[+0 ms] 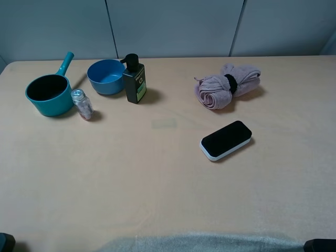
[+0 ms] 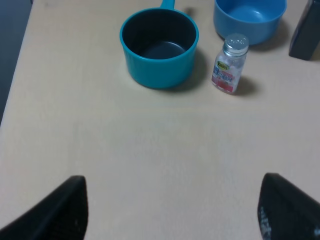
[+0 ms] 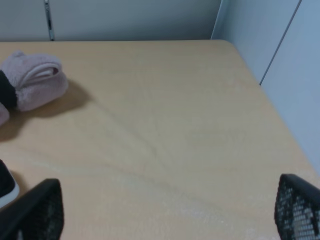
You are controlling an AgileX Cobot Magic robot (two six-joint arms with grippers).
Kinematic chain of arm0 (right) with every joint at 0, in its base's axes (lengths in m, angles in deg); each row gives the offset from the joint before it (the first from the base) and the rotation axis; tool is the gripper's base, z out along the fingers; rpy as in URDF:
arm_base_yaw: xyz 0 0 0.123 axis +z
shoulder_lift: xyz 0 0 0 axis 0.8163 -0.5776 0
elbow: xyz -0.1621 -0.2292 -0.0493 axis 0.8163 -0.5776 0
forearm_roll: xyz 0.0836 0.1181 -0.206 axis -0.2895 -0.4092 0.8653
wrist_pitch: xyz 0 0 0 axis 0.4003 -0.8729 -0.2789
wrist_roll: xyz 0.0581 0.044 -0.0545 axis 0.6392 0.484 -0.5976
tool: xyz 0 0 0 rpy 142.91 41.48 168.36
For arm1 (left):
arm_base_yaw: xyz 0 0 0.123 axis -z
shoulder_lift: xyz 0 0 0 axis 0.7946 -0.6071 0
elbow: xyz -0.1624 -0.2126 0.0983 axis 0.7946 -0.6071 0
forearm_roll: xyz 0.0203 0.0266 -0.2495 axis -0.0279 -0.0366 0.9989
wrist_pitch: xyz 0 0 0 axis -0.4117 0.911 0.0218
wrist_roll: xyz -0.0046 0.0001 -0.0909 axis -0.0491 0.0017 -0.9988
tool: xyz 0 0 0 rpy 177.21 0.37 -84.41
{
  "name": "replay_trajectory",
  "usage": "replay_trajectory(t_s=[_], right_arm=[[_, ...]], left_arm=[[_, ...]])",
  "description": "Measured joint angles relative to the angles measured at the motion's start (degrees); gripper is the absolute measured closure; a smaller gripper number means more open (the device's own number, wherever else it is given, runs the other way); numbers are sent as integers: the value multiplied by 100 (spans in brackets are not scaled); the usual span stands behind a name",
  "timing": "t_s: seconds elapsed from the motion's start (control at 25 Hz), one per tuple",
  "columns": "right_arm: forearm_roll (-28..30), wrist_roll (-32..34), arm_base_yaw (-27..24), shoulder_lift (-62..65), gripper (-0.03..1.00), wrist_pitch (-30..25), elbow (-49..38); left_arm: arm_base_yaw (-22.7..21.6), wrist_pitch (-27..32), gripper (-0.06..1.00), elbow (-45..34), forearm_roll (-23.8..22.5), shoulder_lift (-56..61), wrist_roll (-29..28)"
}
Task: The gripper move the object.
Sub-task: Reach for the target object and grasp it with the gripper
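The object (image 1: 226, 139), a flat block with a black top on a white base, lies on the table right of centre, tilted. One corner of it shows in the right wrist view (image 3: 6, 186). My left gripper (image 2: 175, 215) is open and empty over bare table in front of the teal pot, with its dark fingers (image 2: 65, 210) spread wide. My right gripper (image 3: 165, 215) is open and empty, and the object is off to one side of its fingers (image 3: 35, 212). In the exterior view only dark bits of the arms show at the bottom corners.
A teal pot (image 1: 48, 93), a small clear bottle (image 1: 82, 104), a blue bowl (image 1: 106, 76) and a dark pump bottle (image 1: 134, 80) stand at the back left. A rolled pink towel (image 1: 227, 85) lies behind the object. The table's right edge (image 3: 280, 120) is near my right gripper.
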Motion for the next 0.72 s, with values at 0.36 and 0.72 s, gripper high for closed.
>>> replay_trajectory(t_s=[0.36, 0.72], right_arm=[[0, 0, 0, 0, 33, 0, 0], [0, 0, 0, 0, 33, 0, 0]], left_arm=[[0, 0, 18, 0, 0, 0, 0], [0, 0, 18, 0, 0, 0, 0]])
